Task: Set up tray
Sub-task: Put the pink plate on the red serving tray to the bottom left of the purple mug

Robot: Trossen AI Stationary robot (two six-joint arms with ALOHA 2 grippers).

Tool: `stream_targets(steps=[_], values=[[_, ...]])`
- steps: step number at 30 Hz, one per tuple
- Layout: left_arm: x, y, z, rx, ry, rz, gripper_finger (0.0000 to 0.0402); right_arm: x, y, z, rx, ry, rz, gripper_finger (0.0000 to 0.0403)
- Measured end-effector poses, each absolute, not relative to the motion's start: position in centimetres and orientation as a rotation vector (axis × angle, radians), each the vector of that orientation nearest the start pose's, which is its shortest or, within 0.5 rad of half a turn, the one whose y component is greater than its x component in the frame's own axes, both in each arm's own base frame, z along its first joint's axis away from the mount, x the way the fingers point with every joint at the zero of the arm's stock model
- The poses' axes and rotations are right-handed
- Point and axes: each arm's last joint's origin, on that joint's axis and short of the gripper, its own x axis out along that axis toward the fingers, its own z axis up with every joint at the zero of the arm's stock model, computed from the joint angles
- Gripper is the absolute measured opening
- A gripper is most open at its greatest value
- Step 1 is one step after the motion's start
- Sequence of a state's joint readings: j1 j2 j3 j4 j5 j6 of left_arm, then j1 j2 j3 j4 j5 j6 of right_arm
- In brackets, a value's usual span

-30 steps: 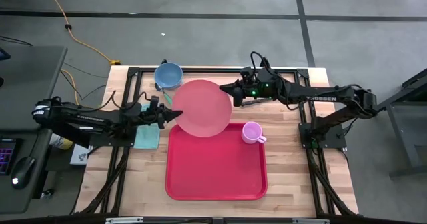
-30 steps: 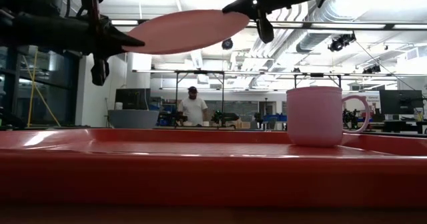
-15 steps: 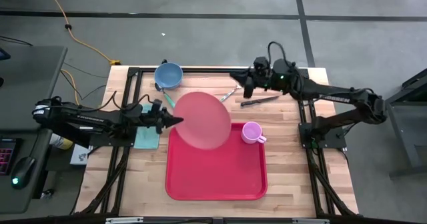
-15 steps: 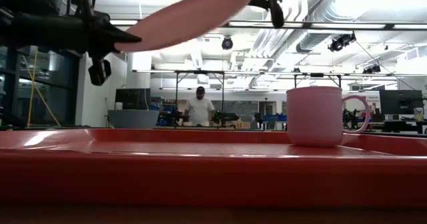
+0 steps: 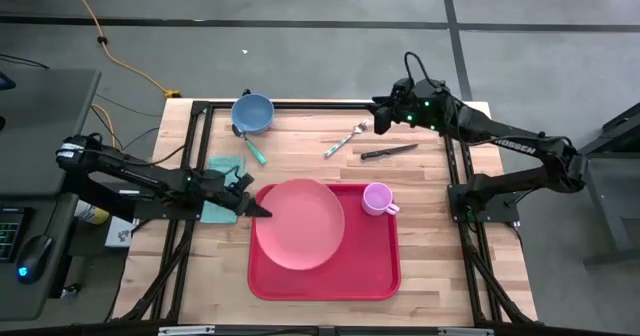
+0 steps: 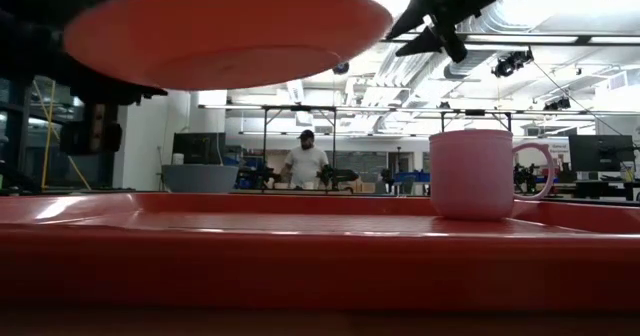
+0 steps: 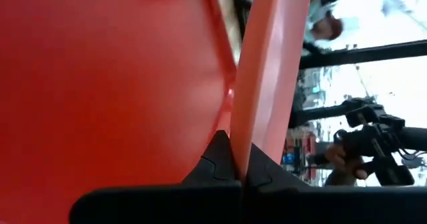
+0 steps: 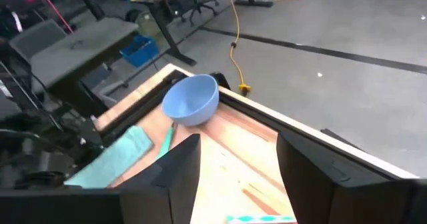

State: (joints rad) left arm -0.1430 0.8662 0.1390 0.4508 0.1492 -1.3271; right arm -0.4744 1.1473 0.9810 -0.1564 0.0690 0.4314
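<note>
A round pink plate (image 5: 300,223) hangs roughly level above the left part of the red tray (image 5: 385,276), clear of it in the low view, plate (image 6: 230,31) over tray (image 6: 300,251). My left gripper (image 5: 258,208) is shut on the plate's left rim. A pink mug (image 5: 377,198) stands upright on the tray's far right corner. My right gripper (image 5: 381,122) is open and holds nothing, high over the table's far right part; a blue bowl (image 8: 193,99) shows beyond its left finger's tip in the right wrist view. My left gripper pinches the plate's rim (image 7: 257,137) between its two fingers (image 7: 217,161), one on top and one underneath. It comes in nearly level from the table's left side. The plate is lifted clear of the tray and sticks out level beyond the fingertips.
On the wood beyond the tray lie a blue bowl (image 5: 252,111), a teal-handled utensil (image 5: 252,149), a fork (image 5: 345,139) and a knife (image 5: 390,151). A teal cloth (image 5: 222,176) lies under my left arm. A person (image 6: 305,161) stands far behind the table.
My right gripper has let go of the plate's right rim, opened, and drawn back up toward the table's far right. My left gripper has carried the plate toward the near edge and down, rolling it from tilted to level, from beyond the tray to over it.
</note>
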Motion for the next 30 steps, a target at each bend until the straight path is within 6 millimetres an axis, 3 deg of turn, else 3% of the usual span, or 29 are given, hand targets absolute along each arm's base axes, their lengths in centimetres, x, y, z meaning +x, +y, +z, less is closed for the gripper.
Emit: stream_targets(steps=[10,22,27,30], values=[[21.1,-4.9,16.8,-1.278,0.697,0.072,0.0014,22.5,-11.9,33.2,0.459,0.205,-0.636,0.0179],[30.7,-7.5,16.6,-1.219,0.819,-0.108,0.0014,22.5,-11.8,33.0,0.393,0.246,-0.614,0.0181],[33.6,-7.3,16.0,-1.210,0.800,-0.059,0.0014,22.5,-11.7,32.9,0.377,0.265,-0.569,0.0181],[34.2,-6.5,15.8,-1.206,0.783,0.009,0.0014,22.6,-11.5,32.9,0.381,0.271,-0.531,0.0181]])
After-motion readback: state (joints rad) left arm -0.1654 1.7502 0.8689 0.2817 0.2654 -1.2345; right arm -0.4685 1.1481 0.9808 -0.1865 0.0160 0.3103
